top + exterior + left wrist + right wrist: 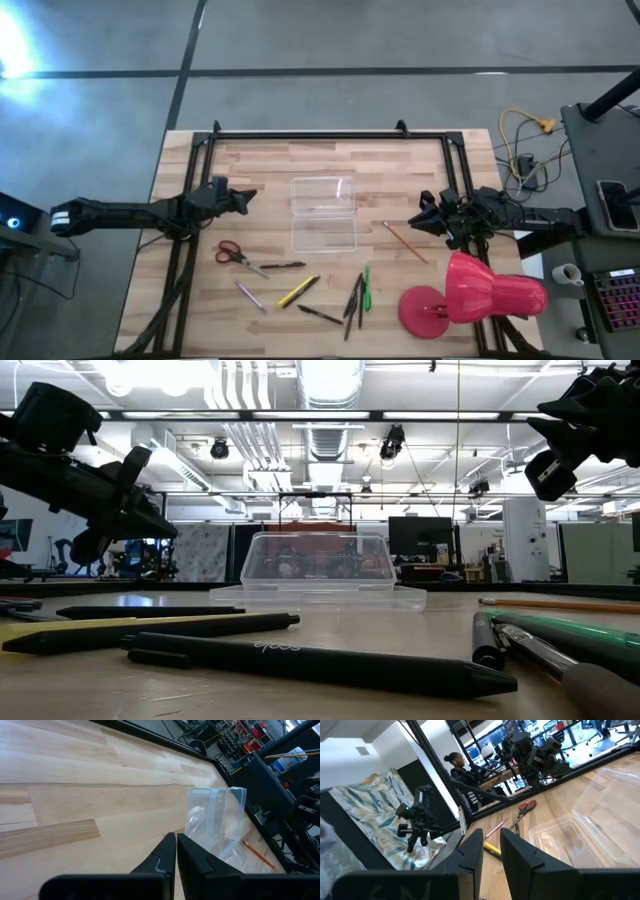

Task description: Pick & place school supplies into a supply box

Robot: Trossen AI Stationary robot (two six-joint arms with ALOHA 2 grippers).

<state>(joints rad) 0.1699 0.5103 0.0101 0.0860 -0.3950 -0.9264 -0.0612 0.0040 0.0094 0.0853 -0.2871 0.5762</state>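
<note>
Tools are hovering on both sides of the table (190,300) with nothing picked yet. Left tool (240,199) is waiting left of the supply box (324,214), clenched and empty; its fingers (170,856) are showing almost no gap. Below it, about midway between the far and near edges, the scissors (236,254) are lying with red handles left and blades running right toward the near side, beside a dark pen (283,265), a pink pen (250,296) and the yellow marker (298,291), which is slanting up to the right. The clear box is sitting open mid-table, long axis left to right. A clean pick would mean coming down across an item's narrow width, probably near its middle. The green pen (366,287) is running near to far; the orange pencil (405,242) is slanting diagonally. Right tool (420,215) is hanging just beside it, slightly parted and empty.
</note>
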